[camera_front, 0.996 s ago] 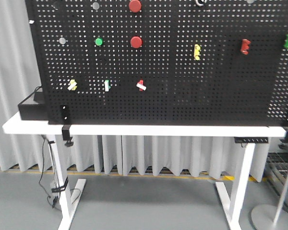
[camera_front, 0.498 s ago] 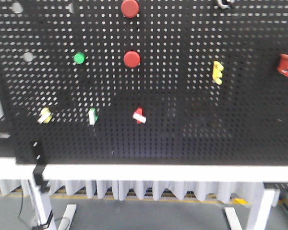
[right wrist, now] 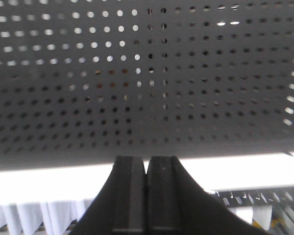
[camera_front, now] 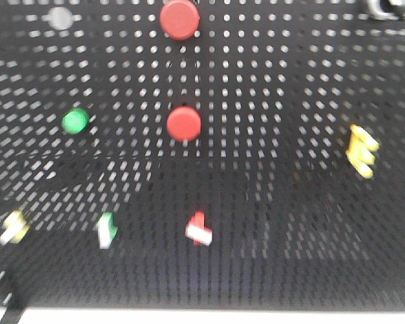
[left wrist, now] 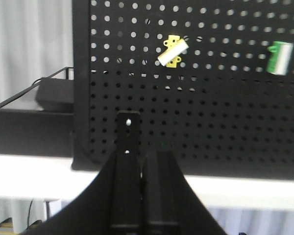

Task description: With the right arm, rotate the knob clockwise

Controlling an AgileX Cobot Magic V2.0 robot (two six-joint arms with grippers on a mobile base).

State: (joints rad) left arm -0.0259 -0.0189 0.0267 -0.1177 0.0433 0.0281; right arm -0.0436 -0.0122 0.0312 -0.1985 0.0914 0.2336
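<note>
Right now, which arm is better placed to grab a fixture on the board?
Left, likely. The left tool, shut, points at the pegboard below the yellow toggle, with the green toggle nearby. The right tool, also shut, faces only bare holes; nothing to turn shows there.

Black box [left wrist: 29, 120] on white table [left wrist: 34, 180]

- Front view: head-on, close, blurred; pegboard [camera_front: 270, 135] fills the frame.
- Left wrist: over left gripper [left wrist: 142, 156], facing board's lower-left corner.
- Right wrist: over right gripper [right wrist: 147, 164], very near board's bottom edge, angled upward.
- Front and left wrist share yellow knob [camera_front: 13, 226].
</note>
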